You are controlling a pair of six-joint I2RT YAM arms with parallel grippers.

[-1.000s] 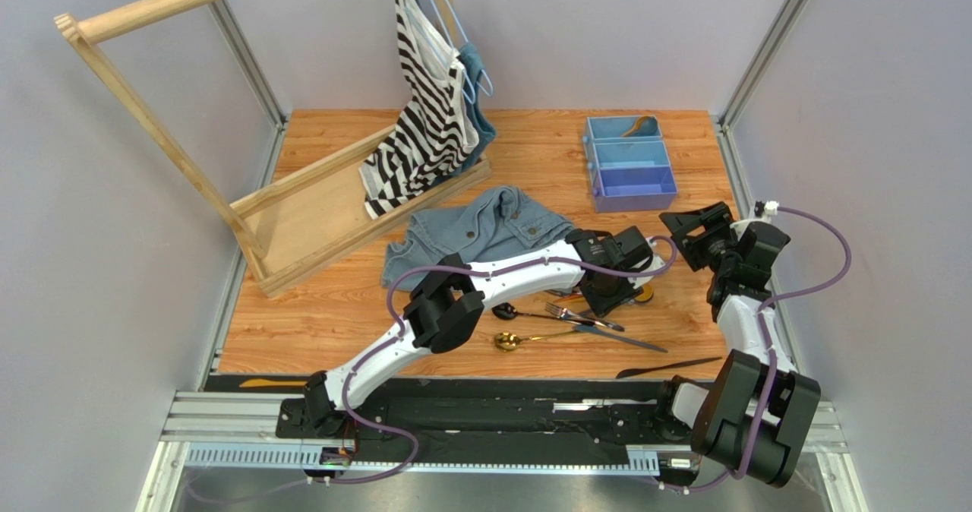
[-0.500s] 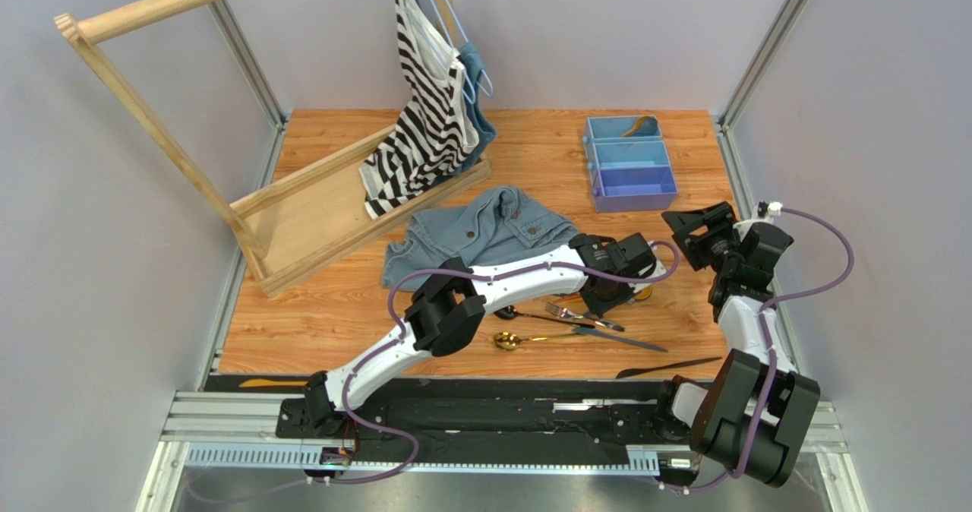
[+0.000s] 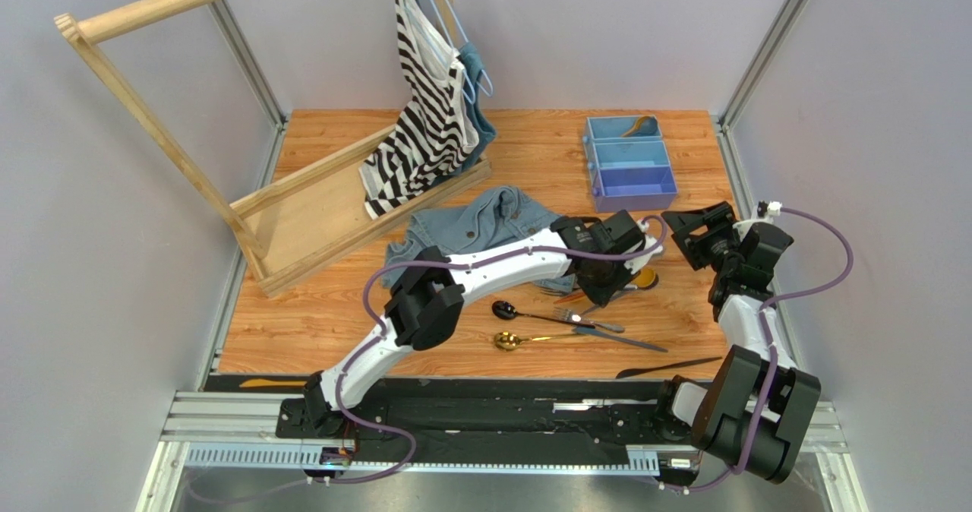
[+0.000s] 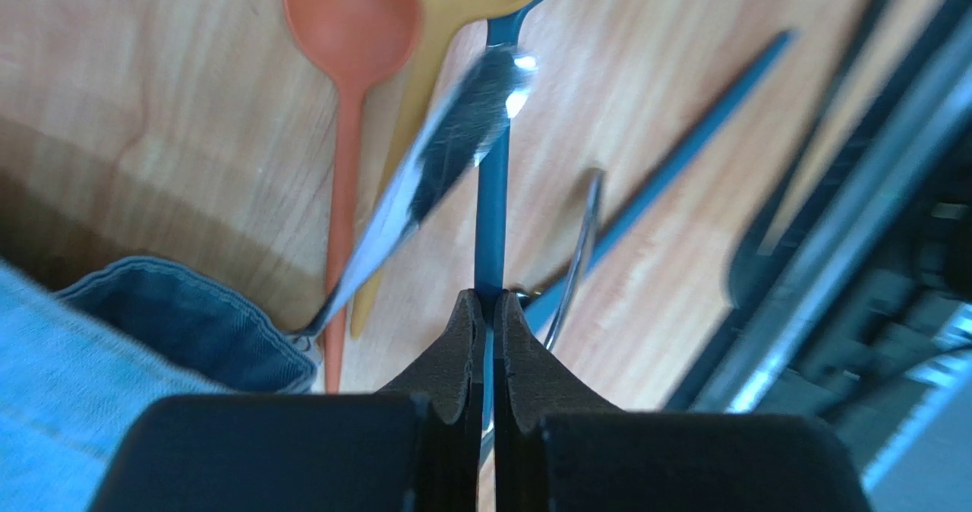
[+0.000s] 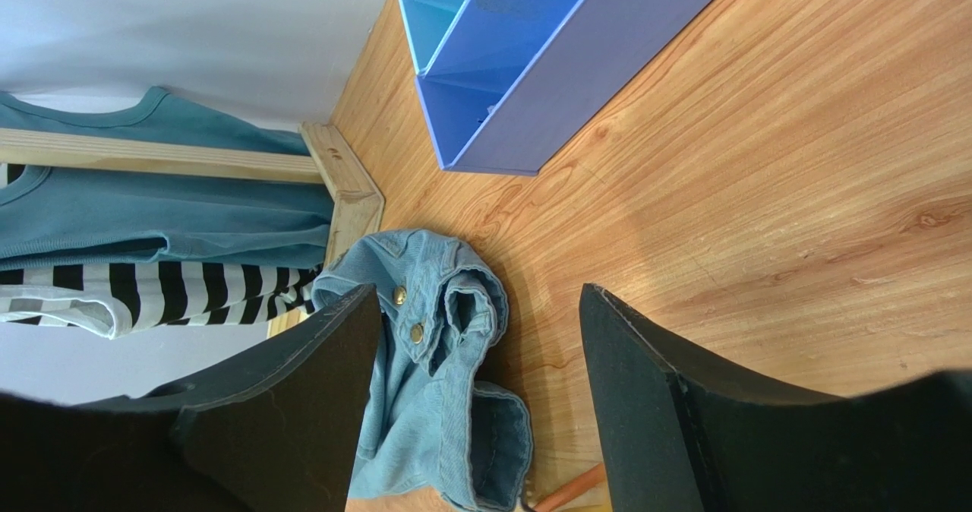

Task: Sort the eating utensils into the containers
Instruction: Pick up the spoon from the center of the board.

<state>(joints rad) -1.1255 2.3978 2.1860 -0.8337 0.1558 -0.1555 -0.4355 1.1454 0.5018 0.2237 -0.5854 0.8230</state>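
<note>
Left arm (image 3: 502,264): smooth white shells over links, bulky black joint housings. Right arm (image 3: 744,324): same white-and-black build, large black block at base. Purple cable (image 3: 366,296) along each arm, loose arcs off joints. Left gripper (image 4: 487,307): two black fingers (image 4: 462,347) with grainy foam-like faces, tapering to narrow tips, square black blocks behind. Right gripper (image 5: 479,298): matte black wedge fingers (image 5: 673,421), flat angular faces, crisp edges.
</note>
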